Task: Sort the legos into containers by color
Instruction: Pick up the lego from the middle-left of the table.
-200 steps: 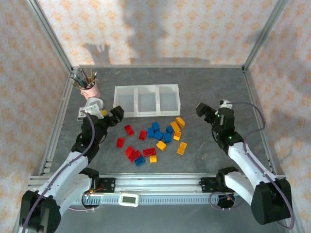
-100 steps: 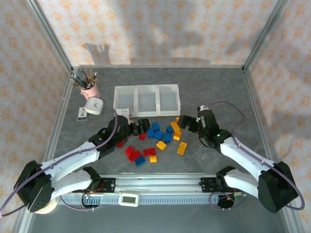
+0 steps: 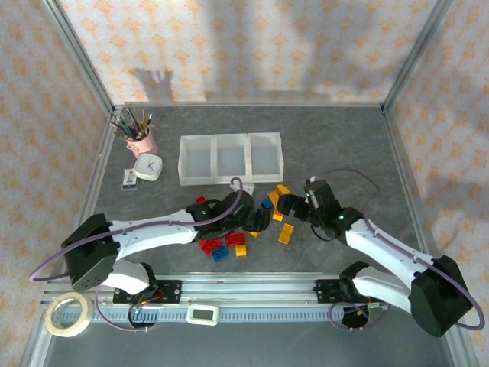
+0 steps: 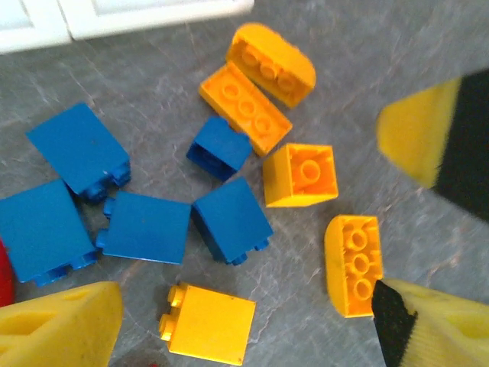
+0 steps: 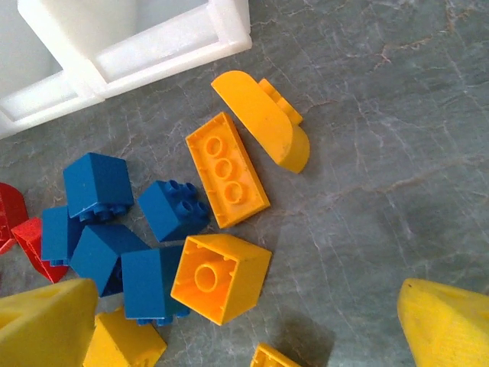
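Seen with left gripper (image 4: 244, 325) and right gripper (image 5: 246, 321) both spread wide, empty, above legos (image 4: 229, 222) scattered near the containers (image 3: 231, 182); judged light, rigid, slick, best pinched across flat sides.

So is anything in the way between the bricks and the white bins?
Nothing visible. The legos lie just on the near side of the containers, with only bare grey table between them.

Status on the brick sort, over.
Left gripper and right gripper open, close together over the bricks, nothing held. Bins look empty.
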Controlling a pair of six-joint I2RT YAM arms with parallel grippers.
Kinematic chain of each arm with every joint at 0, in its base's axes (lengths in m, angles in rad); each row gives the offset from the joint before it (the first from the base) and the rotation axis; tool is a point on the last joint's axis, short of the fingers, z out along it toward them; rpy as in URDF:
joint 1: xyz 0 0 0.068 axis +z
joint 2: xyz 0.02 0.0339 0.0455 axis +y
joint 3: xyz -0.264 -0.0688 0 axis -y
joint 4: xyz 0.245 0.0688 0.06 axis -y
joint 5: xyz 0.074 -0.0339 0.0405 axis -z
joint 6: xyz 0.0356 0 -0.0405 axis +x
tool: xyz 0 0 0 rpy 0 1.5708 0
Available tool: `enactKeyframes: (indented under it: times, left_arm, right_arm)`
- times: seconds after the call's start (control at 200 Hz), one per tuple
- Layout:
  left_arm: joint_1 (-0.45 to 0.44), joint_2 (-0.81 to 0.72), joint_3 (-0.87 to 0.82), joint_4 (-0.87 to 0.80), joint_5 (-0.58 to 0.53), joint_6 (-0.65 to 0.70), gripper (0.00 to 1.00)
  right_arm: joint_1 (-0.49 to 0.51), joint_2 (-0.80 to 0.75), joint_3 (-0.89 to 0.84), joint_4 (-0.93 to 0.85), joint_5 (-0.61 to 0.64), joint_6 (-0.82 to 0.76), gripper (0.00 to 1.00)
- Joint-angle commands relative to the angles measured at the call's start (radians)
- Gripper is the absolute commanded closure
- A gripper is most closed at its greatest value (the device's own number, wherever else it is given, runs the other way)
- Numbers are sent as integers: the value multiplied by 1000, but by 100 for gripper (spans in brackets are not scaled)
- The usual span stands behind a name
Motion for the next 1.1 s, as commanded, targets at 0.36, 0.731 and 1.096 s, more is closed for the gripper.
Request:
enactKeyframes:
  times: [0.36, 0.731, 1.096]
  left_arm:
    - [-21, 183, 94, -113, -20, 79, 20]
    - [-26, 280, 126, -122, 2, 107, 33]
    - [-26, 273, 109, -93, 12, 125, 58]
  right_arm:
    - [6, -74, -20, -93, 69, 27, 0]
    - [6, -74, -29, -83, 69, 27, 0]
    - [6, -72, -21, -80, 75, 26, 0]
